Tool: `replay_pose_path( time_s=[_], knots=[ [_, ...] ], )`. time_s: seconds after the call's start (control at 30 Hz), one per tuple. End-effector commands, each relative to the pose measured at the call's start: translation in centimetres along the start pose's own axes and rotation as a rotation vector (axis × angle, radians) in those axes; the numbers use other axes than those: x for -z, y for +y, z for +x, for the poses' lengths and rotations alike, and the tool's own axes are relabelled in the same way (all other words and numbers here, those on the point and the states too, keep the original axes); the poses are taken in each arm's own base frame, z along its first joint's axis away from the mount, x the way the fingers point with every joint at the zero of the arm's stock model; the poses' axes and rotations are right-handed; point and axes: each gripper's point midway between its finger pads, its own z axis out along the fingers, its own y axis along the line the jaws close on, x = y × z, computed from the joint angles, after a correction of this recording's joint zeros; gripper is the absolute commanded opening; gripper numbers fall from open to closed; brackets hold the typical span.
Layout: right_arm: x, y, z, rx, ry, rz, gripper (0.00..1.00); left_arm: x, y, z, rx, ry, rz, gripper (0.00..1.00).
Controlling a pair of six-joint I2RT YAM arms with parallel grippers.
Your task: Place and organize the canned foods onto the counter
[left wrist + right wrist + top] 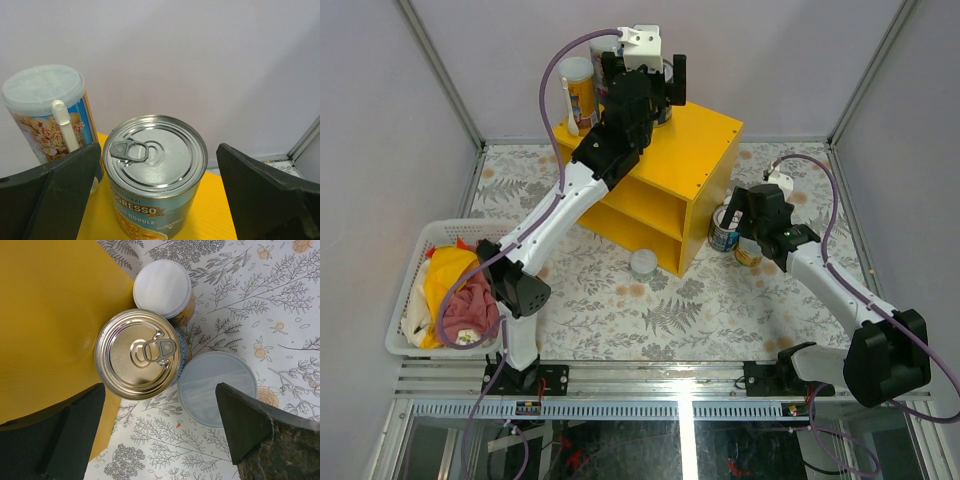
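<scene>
Pull-tab can (156, 172) on counter (215, 215) between wide-open left gripper (157, 150) jaws

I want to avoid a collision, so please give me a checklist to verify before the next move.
1. Soup can upright on the counter top: ok.
2. Left fingers open, one on each side of the soup can: ok.
3. Left fingers clear of that can: cannot tell, one is very close.
4. Right fingers open above the steel can: ok.
5. Room around the steel can: not ok; the white-lidded can, the clear-lidded can and the counter crowd it.
6. Bare space on the counter top: ok.
</scene>
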Motion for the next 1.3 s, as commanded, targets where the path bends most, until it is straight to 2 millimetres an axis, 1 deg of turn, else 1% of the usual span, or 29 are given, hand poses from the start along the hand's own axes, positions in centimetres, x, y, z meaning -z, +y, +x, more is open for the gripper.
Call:
replay_pose_path(
  time_s=[0.0,0.1,0.23,0.33,0.4,0.5,0.6,0.63,0.8,0.83,0.93,1.1,1.27],
  knots=[
    [0.2,1.6,-3.5,-0.035,-0.081,-0.051,1.00,1.5,0.7,-4.8,0.044,-0.116,-0.018,1.00],
    [0.0,1.6,-3.9,-0.046,-0.086,-0.051,0.99,2.1,0.9,-5.6,0.047,-0.134,-0.021,1.00],
    [-0.6,1.6,-4.4,-0.058,-0.090,-0.048,1.00,3.1,0.5,-6.5,0.040,-0.149,-0.014,0.99],
    [-1.3,1.5,-4.6,-0.069,-0.085,-0.041,1.00,4.6,-0.4,-7.4,0.031,-0.165,0.008,1.00],
    [-1.9,1.5,-4.8,-0.082,-0.086,-0.040,1.00,5.8,-1.3,-7.5,0.022,-0.164,0.026,1.00],
    [-2.9,1.3,-5.2,-0.108,-0.082,-0.040,1.00,8.6,-3.0,-7.3,0.016,-0.160,0.065,1.00],
    [-4.0,1.4,-5.6,-0.135,-0.080,-0.049,1.00,11.6,-4.0,-6.6,0.026,-0.154,0.092,1.00],
    [-4.3,1.6,-5.9,-0.146,-0.083,-0.056,1.00,12.5,-4.4,-5.7,0.026,-0.143,0.100,1.00],
    [-5.9,2.5,-6.4,-0.170,-0.069,-0.069,1.00,17.3,-4.5,-4.8,0.065,-0.132,0.112,1.00],
    [-6.1,2.6,-6.3,-0.169,-0.066,-0.067,1.00,18.3,-4.3,-4.8,0.077,-0.129,0.113,1.00],
    [-6.9,2.8,-6.2,-0.171,-0.049,-0.067,1.00,20.9,-4.7,-3.2,0.076,-0.104,0.130,0.99],
    [-7.9,3.0,-5.0,-0.171,0.001,-0.065,0.98,24.6,-5.4,-0.2,0.091,-0.050,0.160,0.99],
    [-7.7,3.2,-3.8,-0.182,0.033,-0.090,0.92,26.8,-5.6,2.4,0.078,0.001,0.161,0.98]
  ],
)
